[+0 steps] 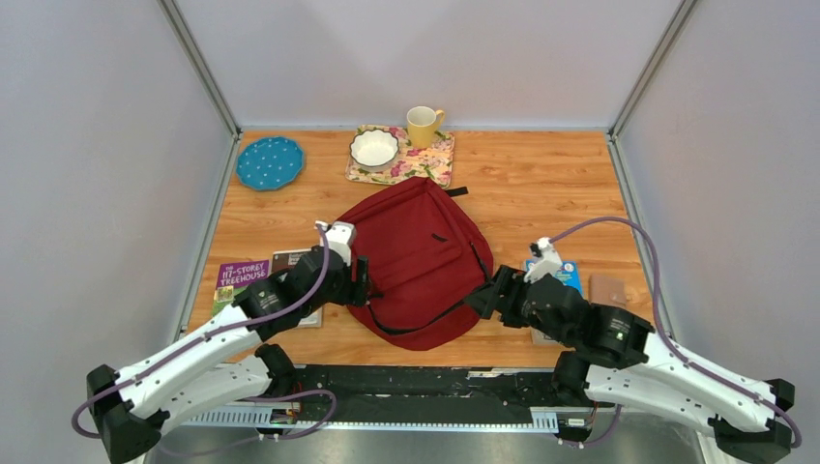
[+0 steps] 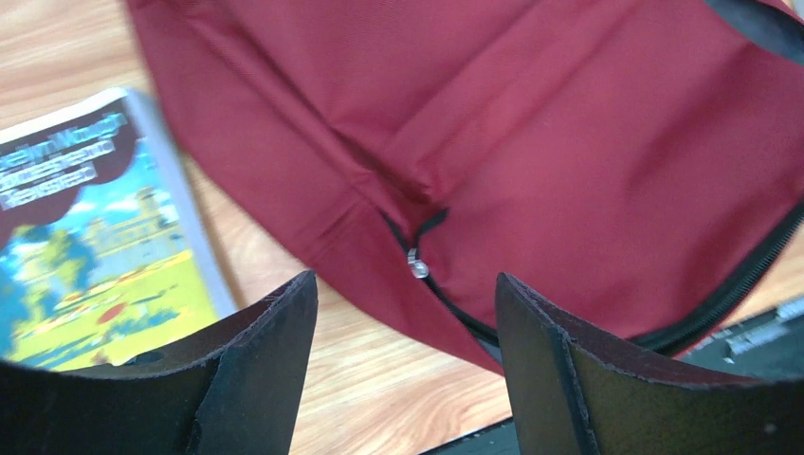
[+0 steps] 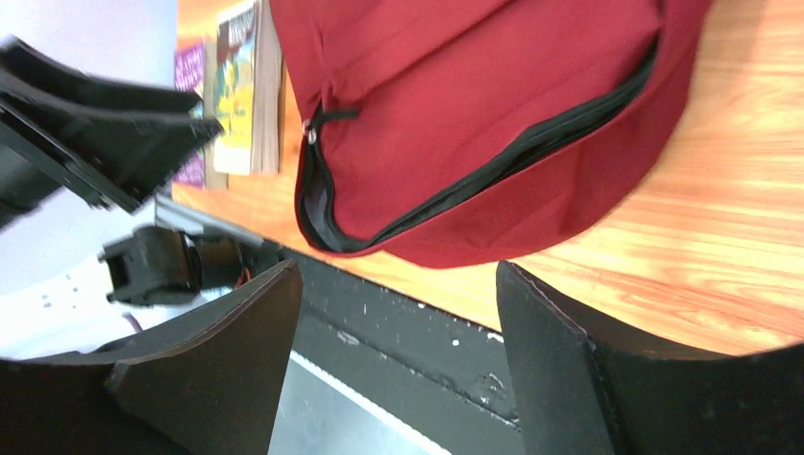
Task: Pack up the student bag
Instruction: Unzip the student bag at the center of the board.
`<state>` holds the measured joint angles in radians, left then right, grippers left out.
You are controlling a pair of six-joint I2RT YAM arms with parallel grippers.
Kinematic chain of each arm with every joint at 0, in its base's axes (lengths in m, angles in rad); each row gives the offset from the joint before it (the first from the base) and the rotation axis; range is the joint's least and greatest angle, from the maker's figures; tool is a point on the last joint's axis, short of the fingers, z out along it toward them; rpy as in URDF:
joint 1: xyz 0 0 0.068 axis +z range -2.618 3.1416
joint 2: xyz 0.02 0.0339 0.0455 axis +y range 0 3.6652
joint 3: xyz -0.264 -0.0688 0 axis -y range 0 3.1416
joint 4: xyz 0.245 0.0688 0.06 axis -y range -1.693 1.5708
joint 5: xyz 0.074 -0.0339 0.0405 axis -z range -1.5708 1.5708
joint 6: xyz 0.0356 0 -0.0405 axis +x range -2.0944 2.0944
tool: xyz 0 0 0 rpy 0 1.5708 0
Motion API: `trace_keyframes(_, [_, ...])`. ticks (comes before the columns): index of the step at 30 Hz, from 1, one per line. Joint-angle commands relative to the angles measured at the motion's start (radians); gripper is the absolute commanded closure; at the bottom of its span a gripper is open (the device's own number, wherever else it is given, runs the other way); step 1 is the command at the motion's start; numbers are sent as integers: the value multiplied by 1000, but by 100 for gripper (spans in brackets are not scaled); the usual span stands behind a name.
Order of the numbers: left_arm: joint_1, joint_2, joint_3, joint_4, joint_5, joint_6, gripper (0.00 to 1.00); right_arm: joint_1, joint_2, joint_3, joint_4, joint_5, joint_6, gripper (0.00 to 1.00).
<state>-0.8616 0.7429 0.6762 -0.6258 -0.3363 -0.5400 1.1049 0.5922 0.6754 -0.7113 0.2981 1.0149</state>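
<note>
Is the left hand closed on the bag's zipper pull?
No, the left wrist view shows the left hand open, and the zipper pull on the student bag lies free ahead of it.

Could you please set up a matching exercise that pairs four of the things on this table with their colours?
Things:
1. backpack
2. mug
3. plate
4. bowl

Colours:
A. yellow
B. white
C. dark red
D. blue

Pairs: 1-C, 2-A, 3-D, 4-B
</note>
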Motion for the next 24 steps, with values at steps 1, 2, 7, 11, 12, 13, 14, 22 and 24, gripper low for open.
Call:
trace_keyframes(1, [3, 62, 46, 158, 190, 68, 24, -4, -86, -2, -112, 240, 114, 22])
trace_keyframes(2, [-1, 87, 49, 214, 221, 71, 23, -4, -113, -4, -126, 257, 128, 22])
trace_keyframes(7, [-66, 191, 129, 264, 258, 127, 23, -7, -147, 3, -230, 321, 154, 23])
trace_keyframes(11, [-154, 248, 146, 268, 207, 161, 23, -16, -132, 32, -298, 360, 100, 24])
trace_keyframes(12, [-158, 250, 141, 282, 229, 158, 23, -19, -118, 68, -335, 383, 105, 24])
trace_keyframes(13, [-163, 253, 134, 299, 232, 152, 23, -22, -117, 82, -396, 427, 108, 24])
trace_keyframes(14, [-174, 262, 131, 328, 235, 150, 23, -27, -114, 98, -416, 444, 103, 24])
trace_keyframes(22, [-176, 195, 120, 163, -188, 40, 22, -33, -46, 205, -268, 295, -140, 24])
trace_keyframes(24, [-93, 83, 79, 149, -154, 34, 22, -33, 13, 205, -209, 210, -195, 23])
